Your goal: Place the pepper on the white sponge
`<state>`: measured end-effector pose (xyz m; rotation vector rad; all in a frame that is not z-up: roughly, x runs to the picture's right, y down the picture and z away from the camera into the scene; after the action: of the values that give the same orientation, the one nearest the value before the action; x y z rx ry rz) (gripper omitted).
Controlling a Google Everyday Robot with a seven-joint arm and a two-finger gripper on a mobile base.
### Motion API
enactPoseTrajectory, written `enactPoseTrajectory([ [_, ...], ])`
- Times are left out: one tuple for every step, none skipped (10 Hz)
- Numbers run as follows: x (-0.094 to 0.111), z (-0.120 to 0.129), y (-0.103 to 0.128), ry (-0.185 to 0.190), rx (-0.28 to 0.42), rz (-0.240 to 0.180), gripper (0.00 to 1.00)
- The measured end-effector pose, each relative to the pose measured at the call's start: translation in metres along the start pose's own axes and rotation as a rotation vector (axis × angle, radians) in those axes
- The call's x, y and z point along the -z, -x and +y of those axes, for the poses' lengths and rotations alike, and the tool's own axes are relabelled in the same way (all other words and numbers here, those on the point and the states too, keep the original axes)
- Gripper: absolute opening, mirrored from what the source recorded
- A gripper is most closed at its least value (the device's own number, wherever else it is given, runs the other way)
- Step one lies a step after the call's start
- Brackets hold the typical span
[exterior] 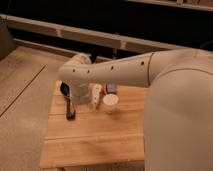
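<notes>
The white sponge [95,96] lies on the wooden table [100,142], an elongated block with a yellowish near end. A small red bit, the pepper [103,88], peeks out just under my arm, between the sponge and a blue-grey block [112,89]. My gripper [80,95] hangs down from the wrist just left of the sponge, high over the table's back left part. My forearm crosses the view from the right and hides the table's back edge.
A black pan [64,89] sits at the back left, its handle [70,110] pointing toward the front. A round white cup [110,103] stands right of the sponge. The floor lies left of the table; a dark wall with rails runs behind.
</notes>
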<state>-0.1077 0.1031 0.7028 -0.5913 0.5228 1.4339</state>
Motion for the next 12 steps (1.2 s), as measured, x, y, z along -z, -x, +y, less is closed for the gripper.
enactPoseTrajectory([
  [0.000, 0.000, 0.000, 0.000, 0.000, 0.000, 0.65],
  [0.000, 0.000, 0.000, 0.000, 0.000, 0.000, 0.65],
  [0.000, 0.000, 0.000, 0.000, 0.000, 0.000, 0.65],
  [0.000, 0.000, 0.000, 0.000, 0.000, 0.000, 0.65],
  [0.000, 0.000, 0.000, 0.000, 0.000, 0.000, 0.65],
  [0.000, 0.000, 0.000, 0.000, 0.000, -0.001, 0.65],
  [0.001, 0.000, 0.001, 0.001, 0.000, -0.005, 0.65],
  [0.004, 0.001, 0.008, 0.011, 0.008, -0.036, 0.65],
  [0.010, 0.001, 0.019, 0.018, 0.028, -0.081, 0.65],
  [0.026, -0.002, 0.038, 0.030, 0.068, -0.170, 0.65],
  [0.044, -0.009, 0.055, 0.034, 0.117, -0.259, 0.65],
  [0.065, -0.017, 0.068, 0.037, 0.176, -0.350, 0.65],
])
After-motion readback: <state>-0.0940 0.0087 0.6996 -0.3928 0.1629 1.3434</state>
